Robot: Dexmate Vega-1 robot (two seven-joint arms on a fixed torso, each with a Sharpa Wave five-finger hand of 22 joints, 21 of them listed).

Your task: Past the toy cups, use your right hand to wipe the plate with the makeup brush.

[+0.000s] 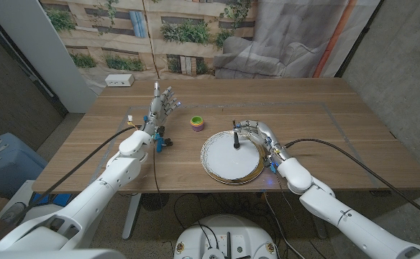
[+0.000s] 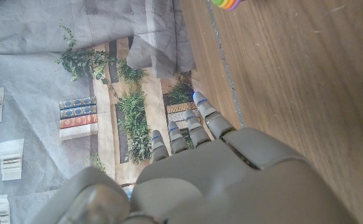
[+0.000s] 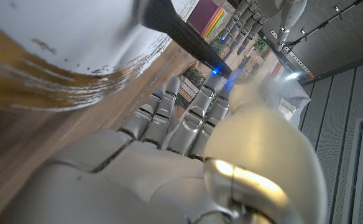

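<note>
Makeup brush (image 1: 236, 142) on plate (image 1: 217, 165).

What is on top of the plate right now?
The dark head of the makeup brush rests on the white plate, its handle gripped by the right robot hand above the plate. The wood under the plate is covered.
</note>
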